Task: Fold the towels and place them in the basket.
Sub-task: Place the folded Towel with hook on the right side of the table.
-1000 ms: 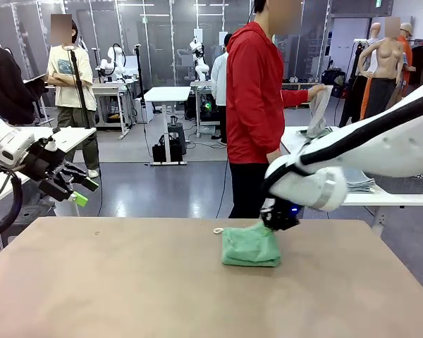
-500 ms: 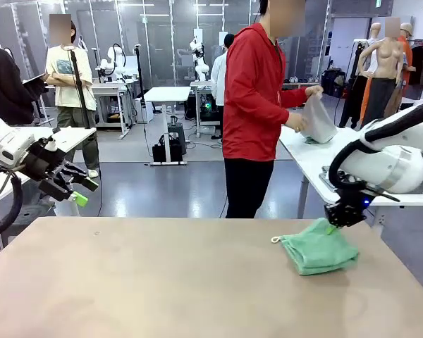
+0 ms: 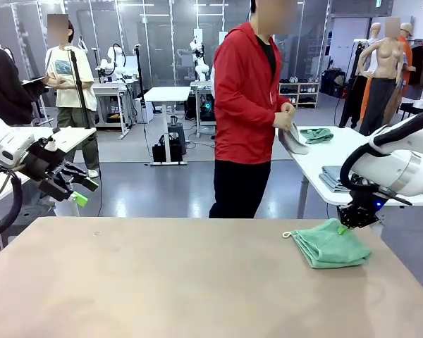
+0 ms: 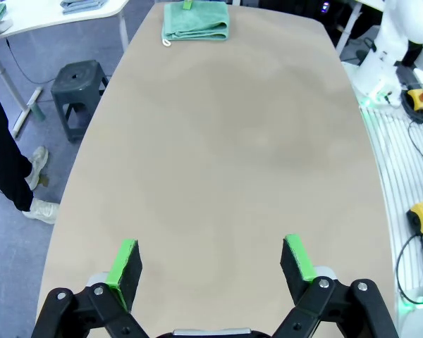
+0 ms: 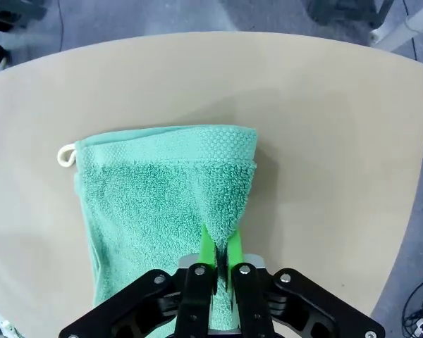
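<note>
Towel: a mint green terry towel [image 3: 331, 246] lies folded in a thick rectangle on the far right part of the beige tabletop [image 3: 162, 282], near its right edge. Layered edges show along the towel's near side in the front view.
Cord loop: a small off-white cord loop [image 3: 287, 234] sticks out from the towel's far left corner and rests on the table.
Right gripper: the black right gripper [image 3: 354, 217] points down over the towel's far edge, toward its right end.
Right fingers: in the right wrist view the two green pads [image 5: 207, 248] are pressed together with a peak of towel cloth caught between them. The cloth rises in a small tent from the towel's edge to the pads.
Towel relative to right fingers: in the wrist view the rest of the towel [image 5: 162, 190] spreads flat beyond and to the left of the pinch, with the loop [image 5: 65, 156] at the corner farthest from it.
Left gripper: the left gripper [image 3: 84, 191] hovers high above the table's left end, well apart from the towel.
Left fingers: spread wide with nothing between them [image 4: 211, 253]; bare tabletop [image 4: 225, 141] lies under them, and the towel [image 4: 195, 21] sits at the table's far end.
Person: a person in a red hoodie [image 3: 247, 105] stands beyond the table, both hands on a pale cloth [image 3: 294, 137] at a white side table [image 3: 317, 158].
</note>
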Controlling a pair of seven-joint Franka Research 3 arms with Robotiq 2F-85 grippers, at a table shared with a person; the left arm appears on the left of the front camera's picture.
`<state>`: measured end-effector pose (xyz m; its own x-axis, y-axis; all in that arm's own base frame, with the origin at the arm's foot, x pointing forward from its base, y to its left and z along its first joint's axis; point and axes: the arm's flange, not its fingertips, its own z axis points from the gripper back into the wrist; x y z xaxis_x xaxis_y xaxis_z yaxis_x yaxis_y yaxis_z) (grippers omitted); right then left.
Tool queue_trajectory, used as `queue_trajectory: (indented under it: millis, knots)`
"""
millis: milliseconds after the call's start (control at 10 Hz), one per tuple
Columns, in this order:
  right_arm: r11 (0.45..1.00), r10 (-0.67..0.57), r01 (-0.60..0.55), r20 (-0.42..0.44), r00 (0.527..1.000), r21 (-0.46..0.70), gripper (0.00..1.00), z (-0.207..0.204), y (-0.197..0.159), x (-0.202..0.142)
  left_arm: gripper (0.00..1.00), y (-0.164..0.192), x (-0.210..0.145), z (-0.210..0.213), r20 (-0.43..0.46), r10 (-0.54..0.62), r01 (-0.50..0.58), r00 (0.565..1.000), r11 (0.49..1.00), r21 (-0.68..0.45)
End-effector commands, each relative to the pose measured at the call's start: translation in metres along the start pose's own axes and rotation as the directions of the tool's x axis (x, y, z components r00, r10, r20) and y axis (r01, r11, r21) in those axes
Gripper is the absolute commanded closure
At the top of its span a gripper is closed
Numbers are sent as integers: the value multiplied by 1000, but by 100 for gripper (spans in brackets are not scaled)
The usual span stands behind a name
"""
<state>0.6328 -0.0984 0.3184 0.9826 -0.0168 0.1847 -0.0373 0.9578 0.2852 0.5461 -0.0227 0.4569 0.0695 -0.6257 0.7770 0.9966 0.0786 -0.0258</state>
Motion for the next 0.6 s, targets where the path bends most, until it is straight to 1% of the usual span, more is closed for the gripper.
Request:
queue_trajectory:
  millis: [0, 100, 200, 300, 400, 500]
  knots:
    - [1000, 29, -29, 33, 999, 4, 74, 5, 0, 1, 0, -1, 0, 0, -4, -2, 2, 1000, 1000, -2]
    - [1000, 28, -28, 45, 999, 0, 54, 8, 2, 0, 0, -1, 0, 0, -4, -2, 2, 1000, 1000, -2]
    - [999, 30, -30, 59, 998, -12, 71, 15, 5, -1, 0, -1, 0, 0, -4, -2, 2, 1000, 1000, -2]
    - [999, 32, -31, 79, 996, -21, 34, 24, 8, -2, 0, -1, 0, 0, -4, -2, 2, 1000, 1000, -2]
    - [999, 37, -33, 94, 995, -41, 51, 35, 12, -3, 0, -1, 0, 0, -4, -2, 2, 1000, 1000, -2]
    - [998, 26, -19, 107, 994, -65, 14, 46, 18, -6, 0, -1, 0, 0, -4, -2, 2, 1000, 1000, -2]
